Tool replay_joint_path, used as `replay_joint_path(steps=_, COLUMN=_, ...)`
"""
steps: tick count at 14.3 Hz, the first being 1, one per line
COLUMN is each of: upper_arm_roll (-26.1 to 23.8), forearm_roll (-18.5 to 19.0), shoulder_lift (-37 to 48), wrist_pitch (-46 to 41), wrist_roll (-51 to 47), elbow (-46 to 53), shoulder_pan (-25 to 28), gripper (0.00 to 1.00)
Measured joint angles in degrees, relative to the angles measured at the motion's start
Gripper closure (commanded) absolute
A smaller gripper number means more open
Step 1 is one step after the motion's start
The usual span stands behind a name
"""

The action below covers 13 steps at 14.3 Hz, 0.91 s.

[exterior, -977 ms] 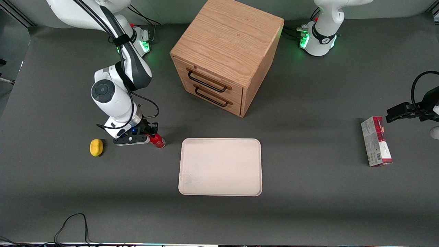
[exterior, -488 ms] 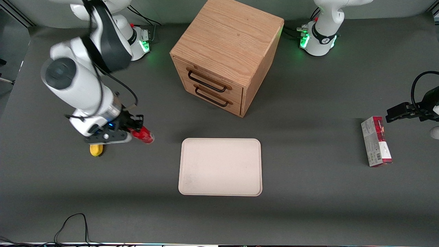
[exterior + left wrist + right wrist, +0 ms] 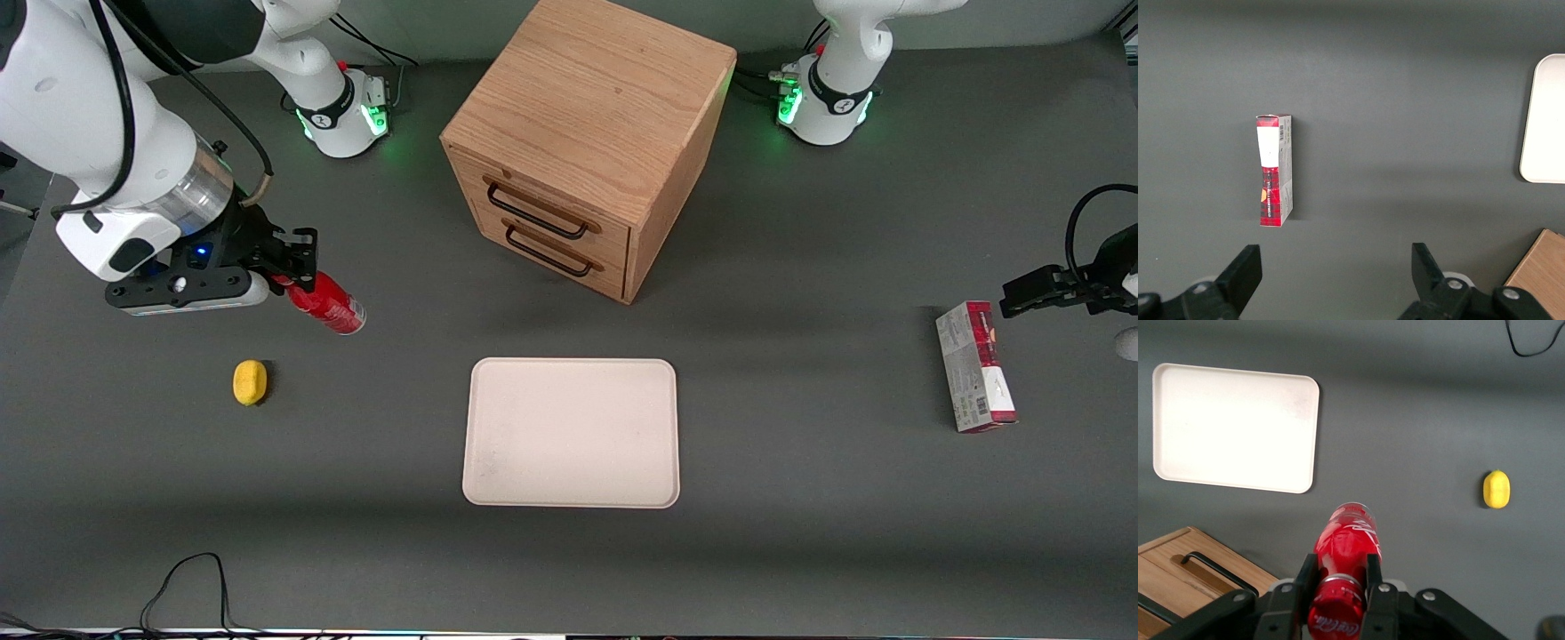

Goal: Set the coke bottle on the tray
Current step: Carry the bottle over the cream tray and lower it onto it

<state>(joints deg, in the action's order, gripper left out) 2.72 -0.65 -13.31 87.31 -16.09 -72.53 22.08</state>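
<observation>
Gripper (image 3: 289, 267) with coke bottle (image 3: 327, 304) above table, apparently well off it, toward working arm's end; tray (image 3: 571, 433) nearer camera than cabinet (image 3: 582, 142).

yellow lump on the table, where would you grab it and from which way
Judging by its pose, grip the yellow lump across its narrower middle, coming straight down from above: it lies alone on the table. The gripper is now shut on the coke bottle.

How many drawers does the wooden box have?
2. The top drawer and the bottom drawer sit one above the other on the cabinet. The gripper is up in the air, jaws shut on the coke bottle.
</observation>
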Motion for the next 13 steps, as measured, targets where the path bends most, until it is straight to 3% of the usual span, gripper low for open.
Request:
replay_joint_path(steps=8, upper_arm_roll=-6.4, forearm_roll=-0.1, shoulder_lift=-19.8, wrist_pitch=1.2, wrist_roll=0.1, elbow=20.4, shoulder_pan=0.8, gripper=0.94)
replay_joint_path(steps=13, upper_arm_roll=-6.9, forearm_roll=3.8, shoulder_lift=-25.6, wrist_pitch=5.2, wrist_roll=0.1, elbow=23.0, shoulder_pan=4.1, gripper=0.94)
